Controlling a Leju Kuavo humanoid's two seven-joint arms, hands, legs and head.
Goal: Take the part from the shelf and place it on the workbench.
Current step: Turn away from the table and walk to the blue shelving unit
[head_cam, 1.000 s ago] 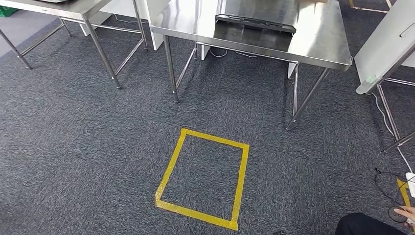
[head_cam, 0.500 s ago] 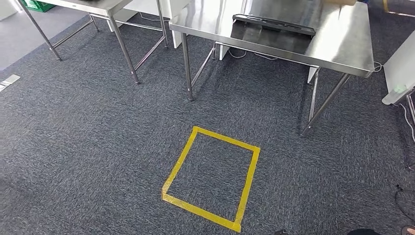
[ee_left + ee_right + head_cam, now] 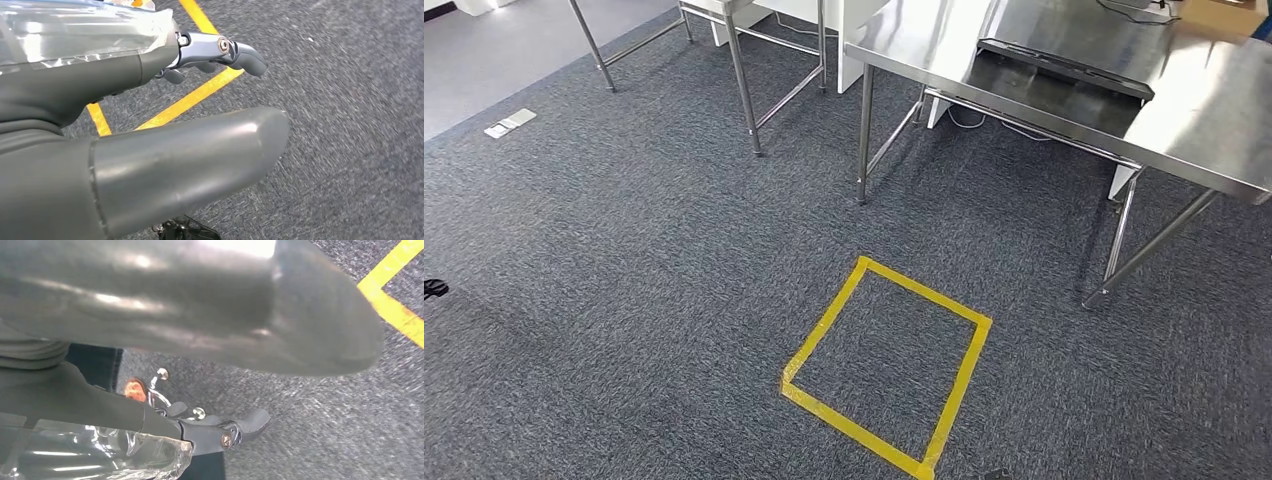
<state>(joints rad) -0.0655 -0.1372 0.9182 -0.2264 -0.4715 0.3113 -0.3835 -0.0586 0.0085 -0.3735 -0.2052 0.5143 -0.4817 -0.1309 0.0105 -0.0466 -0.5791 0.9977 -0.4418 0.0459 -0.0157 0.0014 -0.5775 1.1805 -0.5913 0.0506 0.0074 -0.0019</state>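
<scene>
Up close, both hands' fingers [image 3: 240, 52] [image 3: 250, 422] press a clear-wrapped part [image 3: 75, 30] between them

1. A lab or workshop test area with grey carpet floor [image 3: 624, 300].
2. Stainless steel workbenches [image 3: 1204, 120] on thin metal legs stand at the far side.
3. A yellow tape square [image 3: 886, 370] marks a spot on the near floor.
4. Cables [image 3: 969, 118] trail under the right bench.

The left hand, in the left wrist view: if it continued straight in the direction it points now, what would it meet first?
Most likely the grey carpet, near the yellow tape. The left hand points down at the floor, and nothing else shows beyond its fingertips. Depth is unclear.
</scene>
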